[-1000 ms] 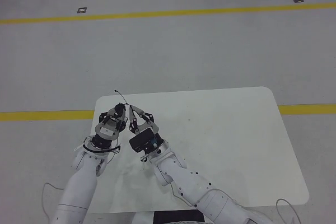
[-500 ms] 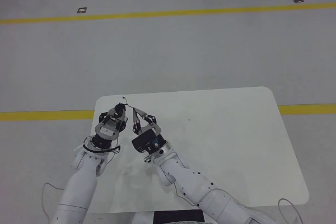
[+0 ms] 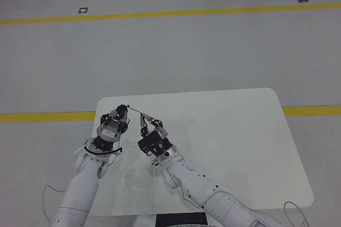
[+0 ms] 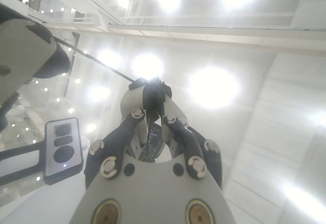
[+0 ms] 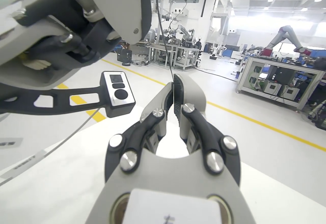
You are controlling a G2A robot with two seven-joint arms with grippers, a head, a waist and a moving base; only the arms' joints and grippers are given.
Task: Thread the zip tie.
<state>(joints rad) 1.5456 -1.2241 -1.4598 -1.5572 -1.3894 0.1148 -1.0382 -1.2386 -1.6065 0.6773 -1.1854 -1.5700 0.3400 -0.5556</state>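
Two hands grip the zip tie (image 3: 132, 109) over far-left corner of worktop (image 3: 244, 142): L hand (image 3: 123, 107) clamps one end, R hand (image 3: 142, 115) pinches strap nearer worktop centre; long axis runs straight betw. them.

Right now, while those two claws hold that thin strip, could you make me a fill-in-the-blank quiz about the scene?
1. The zip tie is held by ____ grippers at once.
2. The right gripper is ____ on the zip tie's strap.
3. The left gripper holds its end of the zip tie above a ____ table.
Missing words: two; shut; white.
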